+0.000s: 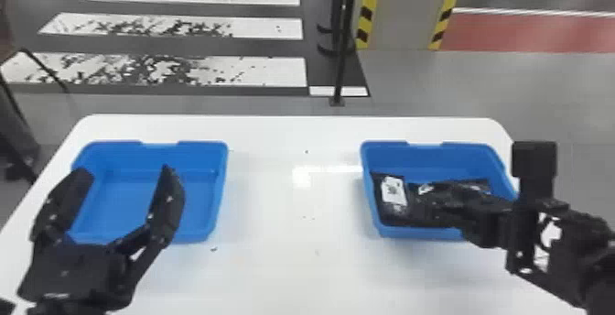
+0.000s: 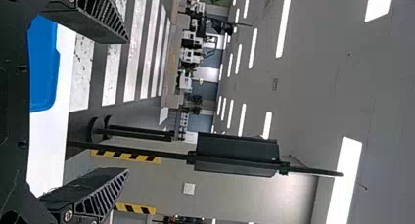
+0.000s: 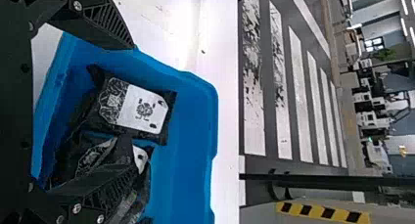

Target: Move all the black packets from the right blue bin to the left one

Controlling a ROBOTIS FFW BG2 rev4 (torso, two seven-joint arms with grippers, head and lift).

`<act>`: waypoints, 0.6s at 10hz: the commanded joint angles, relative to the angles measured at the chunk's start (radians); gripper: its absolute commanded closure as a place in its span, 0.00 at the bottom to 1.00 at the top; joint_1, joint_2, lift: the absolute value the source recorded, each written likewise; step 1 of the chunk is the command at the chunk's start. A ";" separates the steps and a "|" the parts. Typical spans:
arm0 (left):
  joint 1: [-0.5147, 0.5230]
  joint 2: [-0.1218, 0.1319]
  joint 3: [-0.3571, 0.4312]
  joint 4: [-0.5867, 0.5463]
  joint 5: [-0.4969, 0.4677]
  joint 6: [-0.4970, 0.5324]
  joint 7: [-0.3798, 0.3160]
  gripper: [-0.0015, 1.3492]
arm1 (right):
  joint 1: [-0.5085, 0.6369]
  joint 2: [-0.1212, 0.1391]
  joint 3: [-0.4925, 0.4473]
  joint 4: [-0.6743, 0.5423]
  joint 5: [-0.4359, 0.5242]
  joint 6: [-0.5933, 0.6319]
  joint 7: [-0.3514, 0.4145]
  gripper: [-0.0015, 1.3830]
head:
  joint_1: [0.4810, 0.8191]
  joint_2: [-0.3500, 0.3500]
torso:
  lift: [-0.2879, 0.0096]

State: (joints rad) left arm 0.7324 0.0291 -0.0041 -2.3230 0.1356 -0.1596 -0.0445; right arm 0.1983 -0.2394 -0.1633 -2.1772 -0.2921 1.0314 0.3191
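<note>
Over the near side of the left blue bin [image 1: 215, 190], my left gripper [image 1: 126, 172] stands open with nothing between its fingers. The left wrist view shows the left gripper [image 2: 127, 105] with its fingers wide apart. At the right blue bin [image 1: 425, 151], my right gripper [image 1: 485, 213] reaches in from the right over the packets. In the right wrist view the right gripper [image 3: 133, 106] is open, its lower finger overlapping some crumpled packets. A black packet with a white label [image 1: 393, 195] lies at that bin's left side; the same labelled packet [image 3: 137, 106] shows between the open fingers.
The white table [image 1: 293, 236] spans the space between the two bins. Beyond its far edge stands a black pole [image 1: 341, 62] on the floor. In the left wrist view, part of a blue bin [image 2: 43, 67] shows beside the upper finger.
</note>
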 commanded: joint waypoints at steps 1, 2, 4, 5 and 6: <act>-0.004 0.000 -0.002 0.000 0.000 -0.002 0.000 0.07 | -0.056 -0.011 0.036 0.075 -0.017 0.014 0.000 0.13 | 0.63 0.44 | 0.50; -0.004 -0.001 -0.002 0.000 0.000 -0.002 0.000 0.07 | -0.081 -0.015 0.048 0.117 -0.029 0.014 0.001 0.13 | 0.63 0.46 | 0.50; -0.004 -0.001 -0.002 0.005 0.000 -0.002 0.000 0.07 | -0.122 -0.020 0.064 0.193 -0.029 0.009 0.000 0.14 | 0.63 0.48 | 0.50; -0.004 -0.001 -0.004 0.005 0.000 -0.005 0.000 0.07 | -0.147 -0.028 0.082 0.264 -0.087 -0.020 0.001 0.15 | 0.63 0.47 | 0.50; -0.004 -0.001 -0.006 0.005 0.000 -0.007 0.000 0.07 | -0.169 -0.034 0.098 0.321 -0.115 -0.050 0.018 0.17 | 0.63 0.48 | 0.50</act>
State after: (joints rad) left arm 0.7289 0.0276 -0.0085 -2.3183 0.1356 -0.1660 -0.0445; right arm 0.0434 -0.2689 -0.0762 -1.8940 -0.3863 0.9996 0.3345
